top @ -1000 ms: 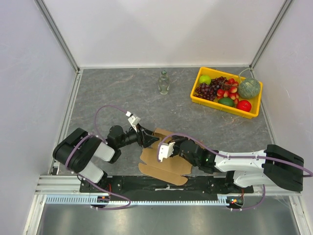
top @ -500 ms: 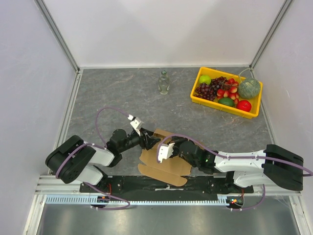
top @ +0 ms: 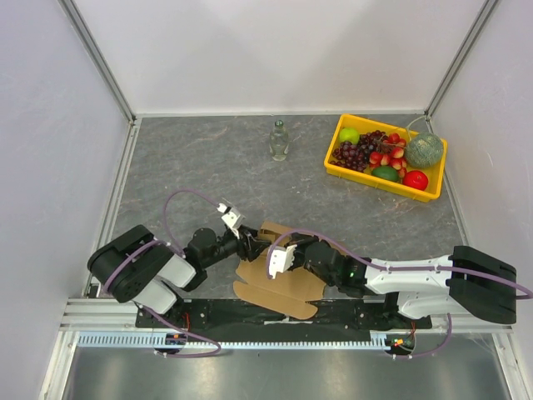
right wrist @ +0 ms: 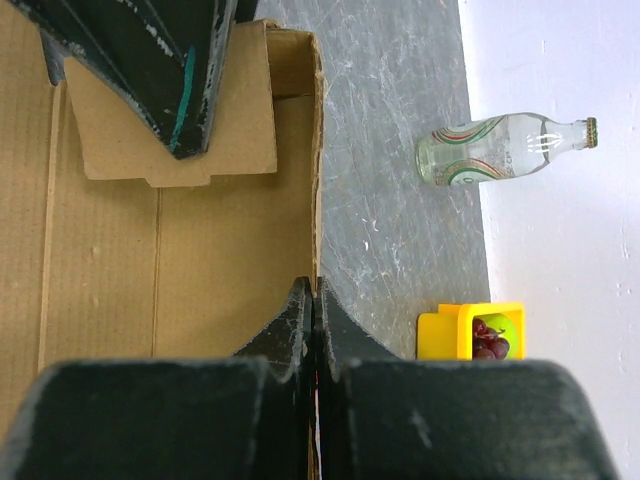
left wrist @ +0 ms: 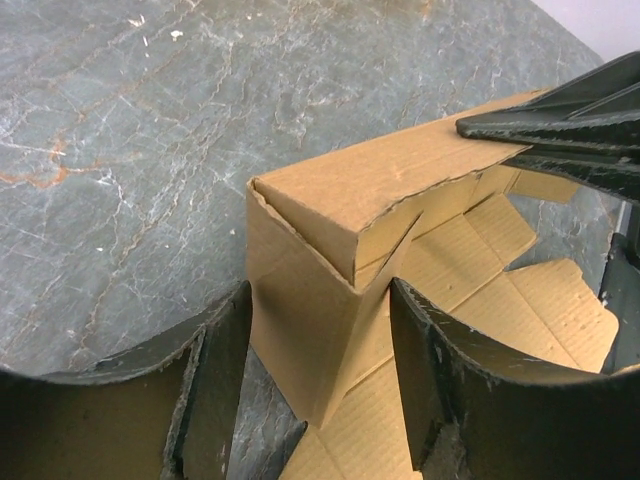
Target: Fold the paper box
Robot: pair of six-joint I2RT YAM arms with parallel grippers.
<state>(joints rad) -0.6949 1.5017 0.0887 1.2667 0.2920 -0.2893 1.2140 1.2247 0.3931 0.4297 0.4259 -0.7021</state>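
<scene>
Box: the paper box [top: 287,279] is brown cardboard, lying at the lower centre of the overhead view between the two arms.
Box shape: one corner stands up with two walls meeting. The other panels and flaps lie flat, spread toward the bottom of the frame.
Left tool: the left gripper [left wrist: 320,300] has its jaws well apart, one finger on each side of the raised corner. Whether the pads press on the cardboard I cannot tell.
Right tool: the right gripper [right wrist: 313,295] has its fingers pinched together on the top edge of an upright wall, holding the box there.
Tools together: both meet at the upper left part of the box. In the left wrist view, the right gripper's dark fingers reach in from the upper right onto the wall's edge.
Table [top: 191,158]: grey marbled surface.
Bottle [top: 279,140]: clear glass, upright at upper centre, well apart from the box.
Tray [top: 335,142]: yellow, upper right, holding grapes [top: 358,152] and other fruit.
</scene>
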